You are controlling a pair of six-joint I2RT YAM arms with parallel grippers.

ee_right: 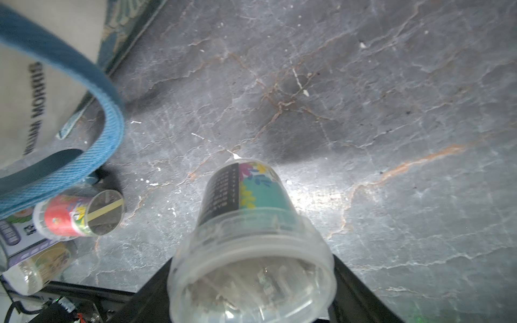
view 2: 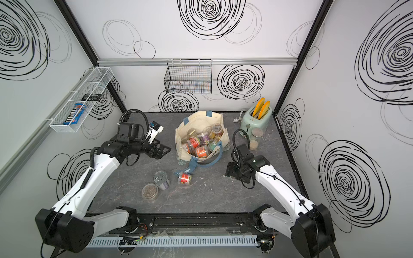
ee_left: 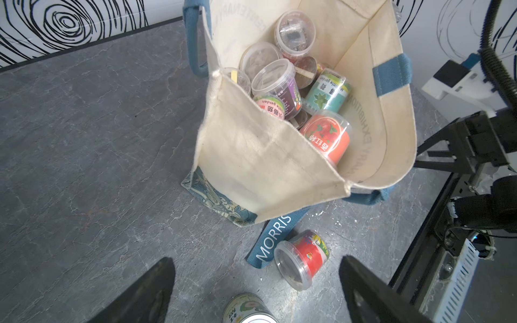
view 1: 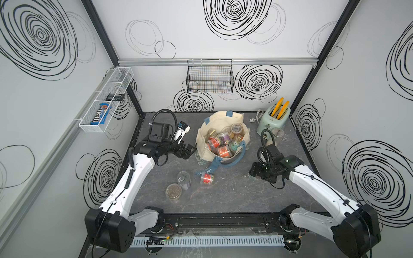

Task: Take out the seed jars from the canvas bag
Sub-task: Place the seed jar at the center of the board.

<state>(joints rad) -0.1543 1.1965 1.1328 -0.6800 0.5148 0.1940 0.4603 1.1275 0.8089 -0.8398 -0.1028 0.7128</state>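
Canvas bag [view 1: 218,118]: it stands upright and open on the grey bench [view 1: 234,194]. Its blue "MORRIS" strap [ee_left: 272,237] lies on the bench on the side of the bag that faces the robot.
Seed jars in the bag [view 1: 220,139]: many lie piled inside, some upright and some tilted, with red, orange, green and purple labels; they are not yet taken out.
Red-labelled jar [view 1: 207,178]: it lies on its side on the bench in front of the bag, just beside the end of the strap.
Clear-lidded jar [view 1: 173,190]: it stands upright, further from the bag on the same side, just beside a tin can [view 1: 185,179].
Left claw [view 1: 190,153]: the jaws stand wide apart with nothing between them, just beside the left wall of the bag.
Right claw [view 1: 253,173]: it is low over the bench at the right of the bag, apart from it, and clamps a teal-labelled jar [ee_right: 251,223] with the lid toward the wrist.
Toaster [view 1: 273,120]: it stands behind the bag, to the right.
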